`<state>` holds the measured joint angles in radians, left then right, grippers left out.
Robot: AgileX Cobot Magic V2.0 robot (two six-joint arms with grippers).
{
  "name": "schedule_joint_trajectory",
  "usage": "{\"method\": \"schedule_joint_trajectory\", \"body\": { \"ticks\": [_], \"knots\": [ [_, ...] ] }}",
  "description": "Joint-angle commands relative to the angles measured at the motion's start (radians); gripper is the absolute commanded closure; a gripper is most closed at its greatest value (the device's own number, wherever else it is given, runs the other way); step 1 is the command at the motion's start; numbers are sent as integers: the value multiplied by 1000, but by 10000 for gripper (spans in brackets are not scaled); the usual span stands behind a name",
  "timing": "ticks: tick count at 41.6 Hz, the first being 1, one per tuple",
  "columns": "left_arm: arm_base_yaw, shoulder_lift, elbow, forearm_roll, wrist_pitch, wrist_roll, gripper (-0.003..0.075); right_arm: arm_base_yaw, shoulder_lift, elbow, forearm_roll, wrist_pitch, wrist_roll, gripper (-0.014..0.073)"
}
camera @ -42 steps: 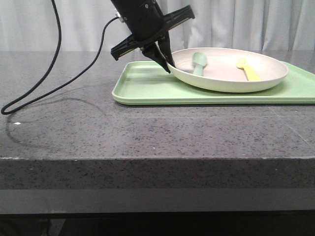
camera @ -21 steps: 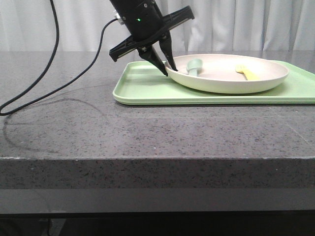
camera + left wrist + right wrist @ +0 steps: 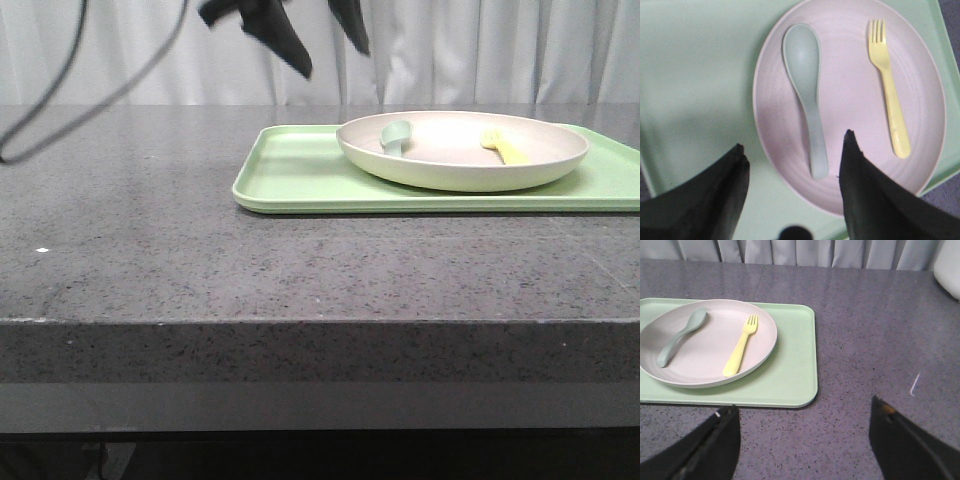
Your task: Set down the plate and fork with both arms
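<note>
The plate (image 3: 462,150) is seen set on the tray (image 3: 290,175) with the fork (image 3: 888,85) lying in it, while both end effectors (image 3: 792,165) (image 3: 802,425) are spread and empty, so placement appears done.

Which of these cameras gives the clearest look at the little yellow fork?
The left wrist view: it looks straight down on the fork, showing tines and full handle on the plate. The right wrist view also shows the whole fork, but smaller and at a slant. The front view sees only a low yellow sliver over the rim.
</note>
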<state>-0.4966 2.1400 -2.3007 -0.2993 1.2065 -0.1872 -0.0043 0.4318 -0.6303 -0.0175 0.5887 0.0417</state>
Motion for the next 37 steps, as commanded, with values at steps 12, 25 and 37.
{"method": "schedule_joint_trajectory", "body": {
  "ticks": [12,25,37],
  "knots": [
    [5,-335,147,7,-6,248,318,-4,14,-35,-13,-75,-3,34],
    [171,-705,631,-138,-173,469,318,-4,14,-35,-13,-89,-3,34],
    [356,-1070,1114,-226,-213,739,318,0,90,-84,77,-3,-4,34]
  ]
}}
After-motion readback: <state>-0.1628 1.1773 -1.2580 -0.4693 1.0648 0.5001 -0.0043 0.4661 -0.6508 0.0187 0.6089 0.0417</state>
